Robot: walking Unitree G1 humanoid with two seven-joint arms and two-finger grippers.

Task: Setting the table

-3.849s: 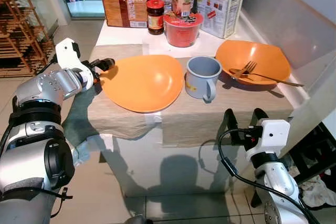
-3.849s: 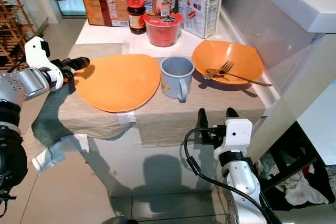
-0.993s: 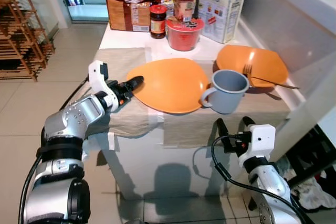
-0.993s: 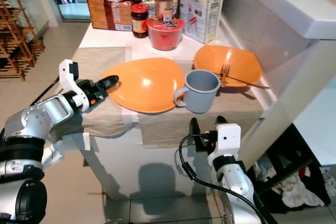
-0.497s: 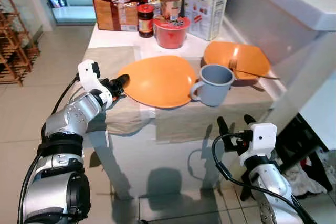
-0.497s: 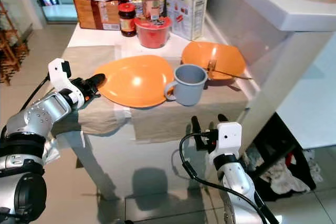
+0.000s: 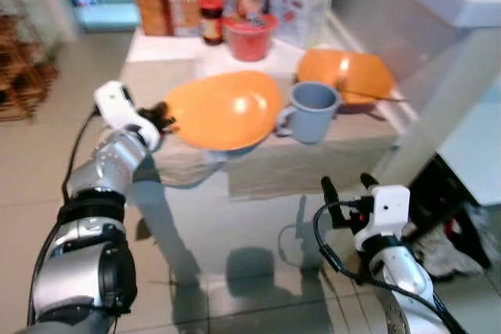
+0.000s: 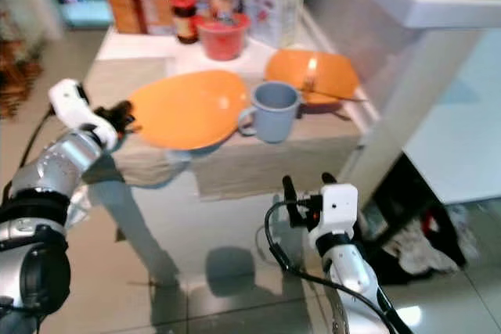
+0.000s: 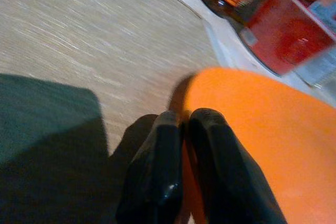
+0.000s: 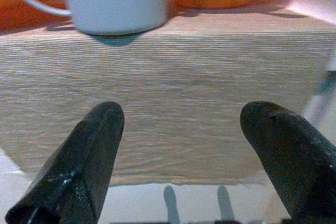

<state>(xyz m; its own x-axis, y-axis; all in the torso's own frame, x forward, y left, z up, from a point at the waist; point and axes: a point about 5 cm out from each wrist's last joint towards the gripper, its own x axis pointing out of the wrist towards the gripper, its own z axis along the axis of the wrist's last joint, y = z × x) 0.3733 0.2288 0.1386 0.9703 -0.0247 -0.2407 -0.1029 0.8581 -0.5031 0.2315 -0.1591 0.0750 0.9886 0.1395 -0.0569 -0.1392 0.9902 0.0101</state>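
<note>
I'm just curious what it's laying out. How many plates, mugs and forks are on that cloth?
Plates: 2, one near the left gripper, gripped at its rim, and one further right.
Mugs: 1.
Forks: 1, lying in the right-hand plate.
Total: 4.

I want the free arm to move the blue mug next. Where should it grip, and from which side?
Probably by the handle of the blue mug, which sticks out toward the near orange plate. But that side is crowded, so the right end effector, open below the table edge, might better pinch the rim's near wall from the front.
</note>
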